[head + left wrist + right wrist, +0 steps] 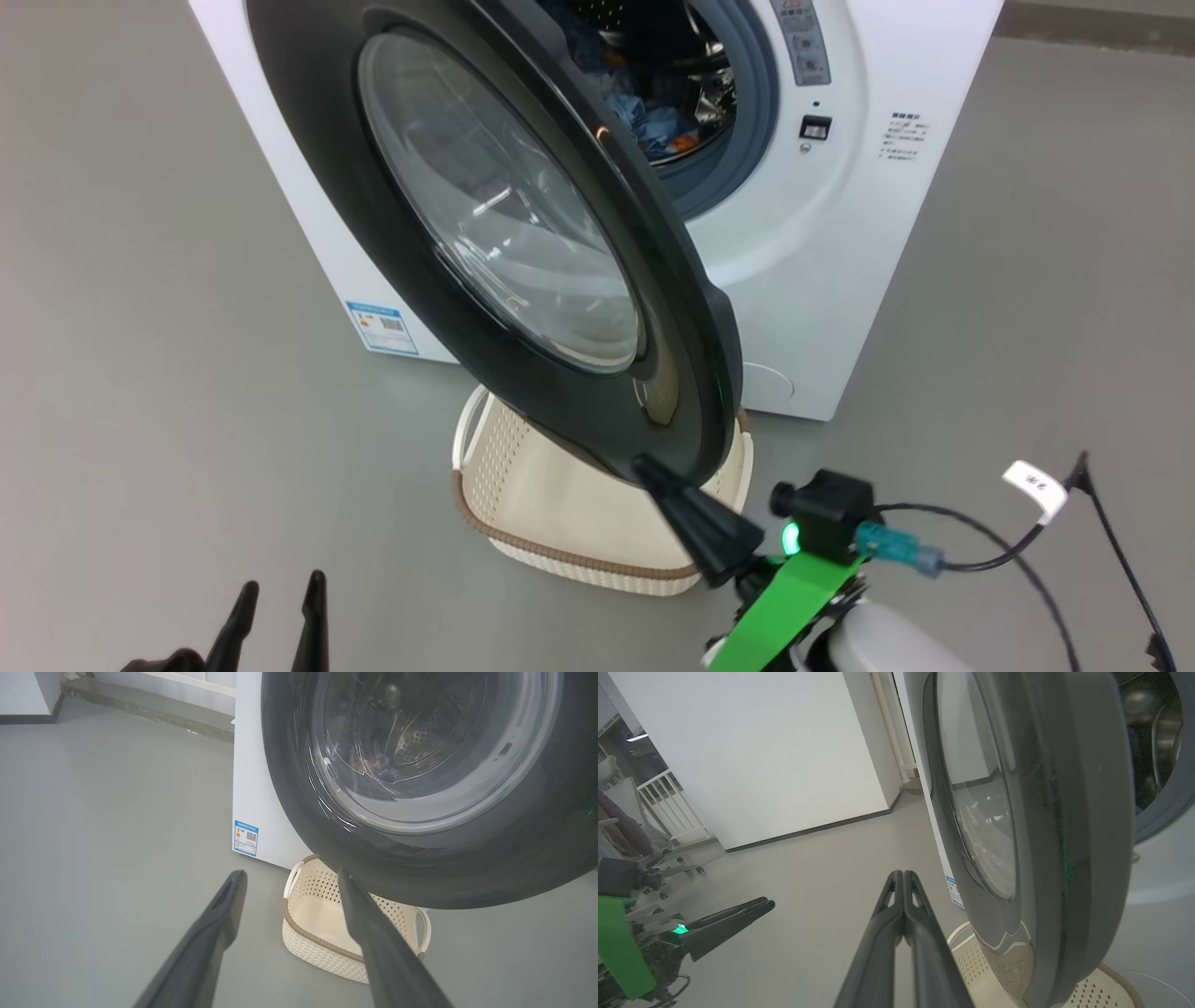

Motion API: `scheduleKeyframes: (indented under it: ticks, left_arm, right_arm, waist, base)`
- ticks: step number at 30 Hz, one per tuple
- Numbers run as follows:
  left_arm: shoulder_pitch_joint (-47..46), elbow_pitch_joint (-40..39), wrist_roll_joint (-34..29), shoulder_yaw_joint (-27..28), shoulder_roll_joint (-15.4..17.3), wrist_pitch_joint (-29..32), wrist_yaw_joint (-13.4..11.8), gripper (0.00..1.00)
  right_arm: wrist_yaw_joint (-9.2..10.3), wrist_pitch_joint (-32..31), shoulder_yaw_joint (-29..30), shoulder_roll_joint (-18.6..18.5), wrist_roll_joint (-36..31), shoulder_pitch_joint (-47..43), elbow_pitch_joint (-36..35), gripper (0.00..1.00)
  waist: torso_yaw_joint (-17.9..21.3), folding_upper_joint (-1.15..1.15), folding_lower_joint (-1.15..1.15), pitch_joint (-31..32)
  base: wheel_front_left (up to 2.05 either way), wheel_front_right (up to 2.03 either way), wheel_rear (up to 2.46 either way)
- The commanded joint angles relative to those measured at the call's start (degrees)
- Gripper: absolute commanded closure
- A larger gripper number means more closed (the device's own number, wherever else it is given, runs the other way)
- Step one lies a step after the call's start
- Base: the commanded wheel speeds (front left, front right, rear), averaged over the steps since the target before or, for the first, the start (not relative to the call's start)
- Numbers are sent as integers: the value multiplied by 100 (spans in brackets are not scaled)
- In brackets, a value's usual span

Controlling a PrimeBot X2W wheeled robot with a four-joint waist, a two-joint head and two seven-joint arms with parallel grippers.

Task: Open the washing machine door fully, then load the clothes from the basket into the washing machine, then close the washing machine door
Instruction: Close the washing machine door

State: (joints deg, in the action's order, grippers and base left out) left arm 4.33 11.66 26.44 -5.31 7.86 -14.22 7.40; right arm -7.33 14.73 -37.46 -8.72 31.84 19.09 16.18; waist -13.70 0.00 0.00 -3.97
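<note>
The white washing machine (822, 280) stands with its black-rimmed door (392, 280) swung partly open toward me. Blue clothes (653, 121) with orange marks lie inside the drum. Below the door sits the cream basket (560, 557), with nothing in it. My right gripper (644, 464) is shut, its tip at the door's lower outer rim; in the right wrist view its closed fingers (903, 891) point past the door (1064, 835). My left gripper (283, 583) is open and low at the left, holding nothing, and in its wrist view (289, 875) faces the basket (322, 952).
Grey floor (140, 327) lies open to the left and right of the machine. A black cable with a white tag (1034, 487) hangs by my right arm. A white wall (761, 742), a railing and chairs (640, 826) stand off to the left side.
</note>
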Motion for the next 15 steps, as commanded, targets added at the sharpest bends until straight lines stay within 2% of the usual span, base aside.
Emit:
scheduleKeyframes:
  ticks: [1, 6, 15]
  left_arm:
    - [-269, -109, 17, 175, 48, -78, 9, 0]
    - [-404, -120, 41, 106, 56, -78, 9, 0]
    - [-621, -186, 84, -35, 70, -78, 9, 0]
  right_arm:
    - [-16, 27, 17, 92, -54, 165, -73, 100]
    - [-16, 27, 484, 113, -99, 337, 66, 100]
    - [-16, 27, 990, 20, -164, 755, 160, 100]
  waist:
    - [-21, 0, 0, -58]
    - [-53, 0, 0, -220]
    - [-180, 0, 0, -501]
  base:
    - [0, 0, 0]
    - [0, 0, 0]
    - [0, 0, 0]
